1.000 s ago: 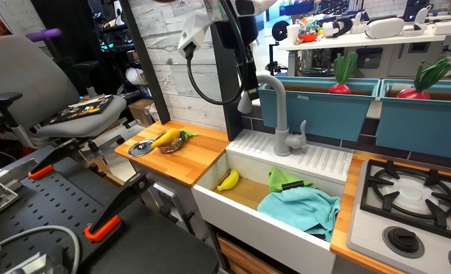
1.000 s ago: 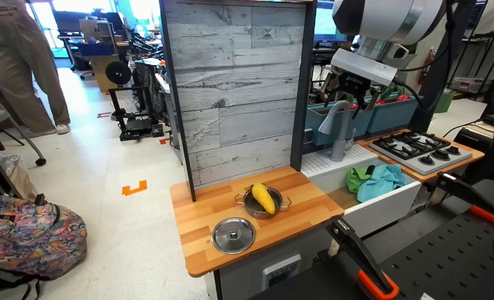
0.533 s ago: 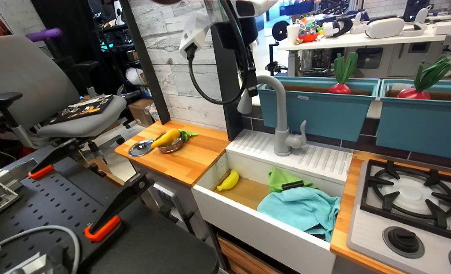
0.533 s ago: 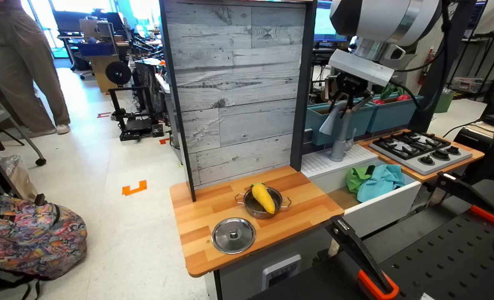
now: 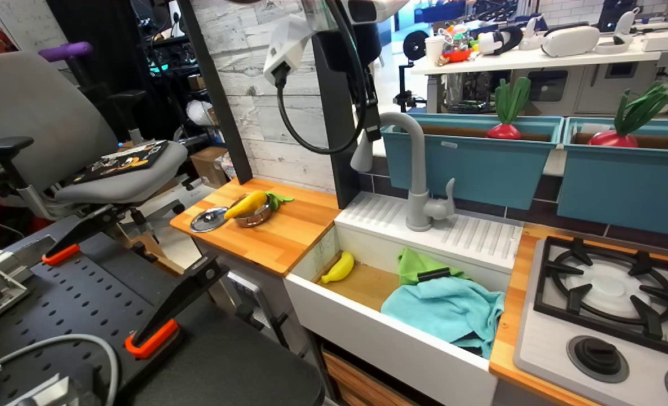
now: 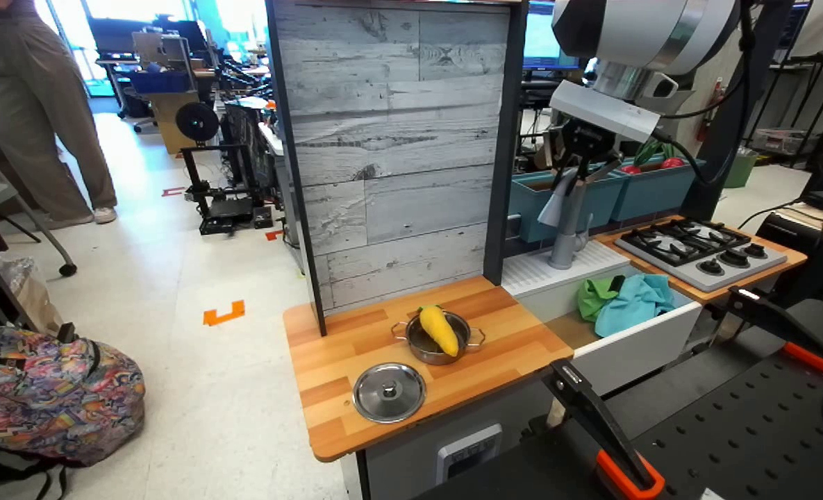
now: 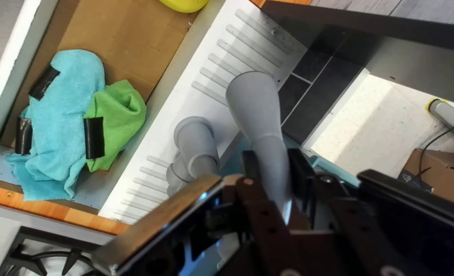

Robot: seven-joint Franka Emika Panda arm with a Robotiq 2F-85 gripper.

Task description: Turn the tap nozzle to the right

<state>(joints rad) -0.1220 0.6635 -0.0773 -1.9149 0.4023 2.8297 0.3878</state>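
The tap nozzle (image 7: 254,105) is a grey arched spout rising from the white ledge behind the sink. It appears whole in an exterior view (image 5: 417,152), its side lever (image 5: 449,197) to the right of the base. In the wrist view my gripper (image 7: 275,159) has one black finger on each side of the spout, both pressed against it just behind the flared tip. From outside, the gripper (image 6: 572,170) sits at the top of the arch, partly covering it. The arm and a hanging cable hide much of the gripper in an exterior view.
Teal planters (image 5: 469,169) stand close behind the tap, and a dark post (image 5: 334,113) rises beside it. Below, the sink (image 5: 390,332) contains a blue towel (image 5: 446,307), a green cloth (image 5: 415,268) and a yellow banana (image 5: 340,268). A stove (image 5: 548,332) lies to one side.
The gripper's fingers have come together from wide apart and now grip the spout. The spout's hanging tip has shifted slightly to the right in an exterior view.
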